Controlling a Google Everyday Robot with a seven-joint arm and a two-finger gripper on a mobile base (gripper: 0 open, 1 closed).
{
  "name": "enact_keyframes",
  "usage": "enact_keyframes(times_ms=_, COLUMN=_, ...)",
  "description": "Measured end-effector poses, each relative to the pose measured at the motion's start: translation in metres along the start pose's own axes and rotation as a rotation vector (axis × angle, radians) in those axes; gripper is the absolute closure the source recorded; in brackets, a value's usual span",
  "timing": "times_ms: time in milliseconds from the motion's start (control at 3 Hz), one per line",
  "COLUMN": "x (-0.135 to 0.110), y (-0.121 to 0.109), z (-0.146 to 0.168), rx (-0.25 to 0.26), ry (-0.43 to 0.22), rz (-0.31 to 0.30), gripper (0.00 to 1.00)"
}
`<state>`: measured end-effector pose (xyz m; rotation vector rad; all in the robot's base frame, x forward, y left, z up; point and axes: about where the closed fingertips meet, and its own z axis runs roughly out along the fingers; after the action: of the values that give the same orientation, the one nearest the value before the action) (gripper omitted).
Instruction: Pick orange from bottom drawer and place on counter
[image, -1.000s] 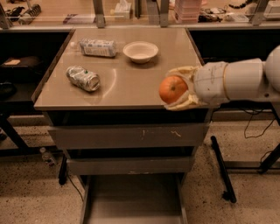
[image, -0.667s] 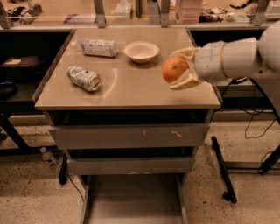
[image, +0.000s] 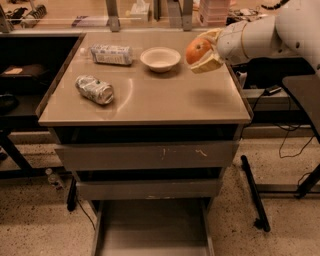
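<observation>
One orange (image: 197, 50), one pincer (image: 202, 51), one white arm (image: 260, 31). On the counter (image: 165, 97): one white bowl (image: 160, 58), one crushed can (image: 95, 89), one pale packet (image: 111, 54). That makes three loose items there. Three drawers: two upper drawers (image: 145, 156) pushed in, bottom drawer (image: 150, 227) pulled out, its grey floor showing.

The pincer is clamped on the orange, with one cream finger over the top and one under it. The orange is held over the counter's right rear part, just right of the bowl and not touching it. A soft shadow (image: 210, 97) lies on the counter below it.

Hidden or cut off: the arm runs out of the top and right edges. The bottom drawer's front end is cut by the lower edge. The fingers cover the orange's right side. The packet could be a bottle lying down, hard to make out. Print on the can is unreadable.

The orange is round, with no long axis to speak of. Which way the stem spot points, cannot tell. The can's long axis runs from rear-left to front-right. The packet lies lengthwise, left to right, along the rear, well apart from the orange.
</observation>
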<state>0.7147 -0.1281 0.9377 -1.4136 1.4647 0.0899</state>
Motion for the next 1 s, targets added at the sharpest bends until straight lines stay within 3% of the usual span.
enact_keyframes(times_ms=333, x=0.026, y=-0.014, z=0.01, rx=0.033, ry=0.078, rz=0.08, gripper=1.0)
enact_keyframes(times_ms=1000, x=0.064, y=0.014, z=0.031, rx=-0.025, ry=0.192, rz=0.158, gripper=1.0)
